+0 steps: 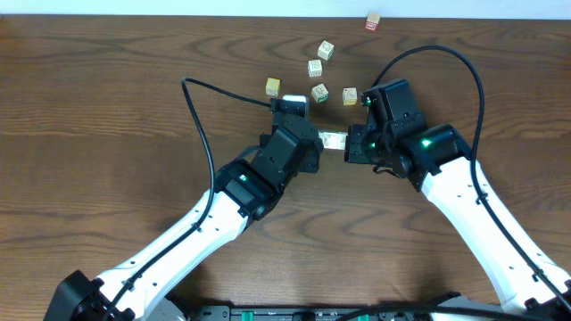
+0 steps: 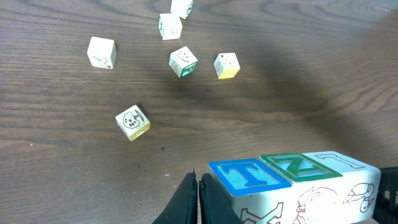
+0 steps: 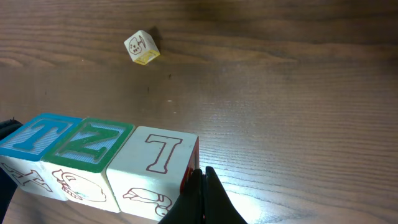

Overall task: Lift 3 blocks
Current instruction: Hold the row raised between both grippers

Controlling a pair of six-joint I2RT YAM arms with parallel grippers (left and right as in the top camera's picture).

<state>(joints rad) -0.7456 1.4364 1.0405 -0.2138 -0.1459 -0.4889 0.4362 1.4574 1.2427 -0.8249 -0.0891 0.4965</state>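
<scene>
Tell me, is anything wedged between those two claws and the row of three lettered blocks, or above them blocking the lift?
Nothing visible. The shut left gripper and right gripper sit right against opposite ends of the row of three blocks. The loose blocks lie apart, farther up the table, and nothing shows above.

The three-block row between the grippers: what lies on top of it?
Nothing lies on the row; its top faces show line drawings. Its underside, and any contact with the table, is hidden.
</scene>
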